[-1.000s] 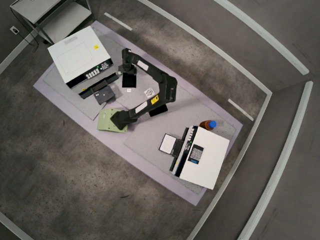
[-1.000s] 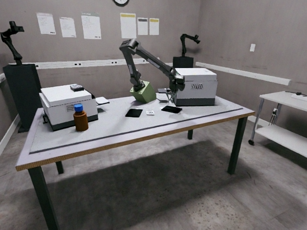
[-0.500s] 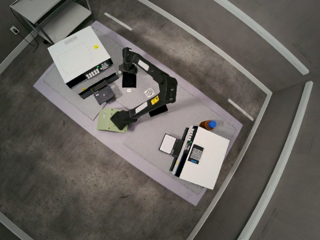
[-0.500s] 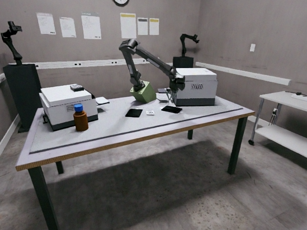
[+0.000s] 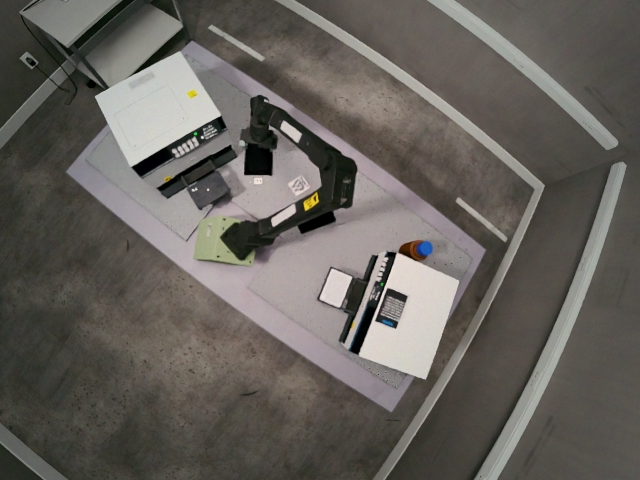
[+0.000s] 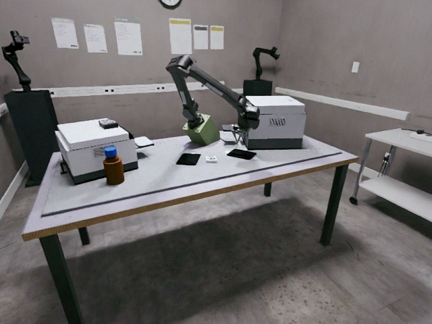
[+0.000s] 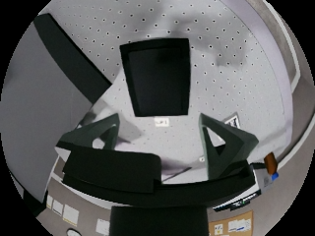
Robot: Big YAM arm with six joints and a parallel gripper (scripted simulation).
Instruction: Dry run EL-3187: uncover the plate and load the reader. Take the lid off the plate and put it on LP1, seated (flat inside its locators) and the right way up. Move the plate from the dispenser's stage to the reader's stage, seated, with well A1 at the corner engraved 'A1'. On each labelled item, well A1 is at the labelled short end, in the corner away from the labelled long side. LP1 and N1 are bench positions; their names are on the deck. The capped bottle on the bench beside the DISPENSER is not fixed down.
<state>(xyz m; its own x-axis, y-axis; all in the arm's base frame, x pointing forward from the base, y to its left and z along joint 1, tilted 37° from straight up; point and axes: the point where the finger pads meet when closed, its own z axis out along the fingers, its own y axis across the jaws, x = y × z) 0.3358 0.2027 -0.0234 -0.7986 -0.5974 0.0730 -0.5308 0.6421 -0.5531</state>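
Observation:
My gripper is open and empty, above the bench beside the reader. Its fingers point down near LP1, a black nest whose small label shows in the wrist view. I see no lid on LP1, but a clear one would be hard to tell. The white-topped plate sits on the stage of the dispenser; whether its lid is on is too small to tell. The reader's dark stage shows no plate.
A second black nest lies mid-bench, partly under the arm in the top view. The bottle, brown with a blue cap, stands upright beside the dispenser. The arm's green base block is near the reader's stage.

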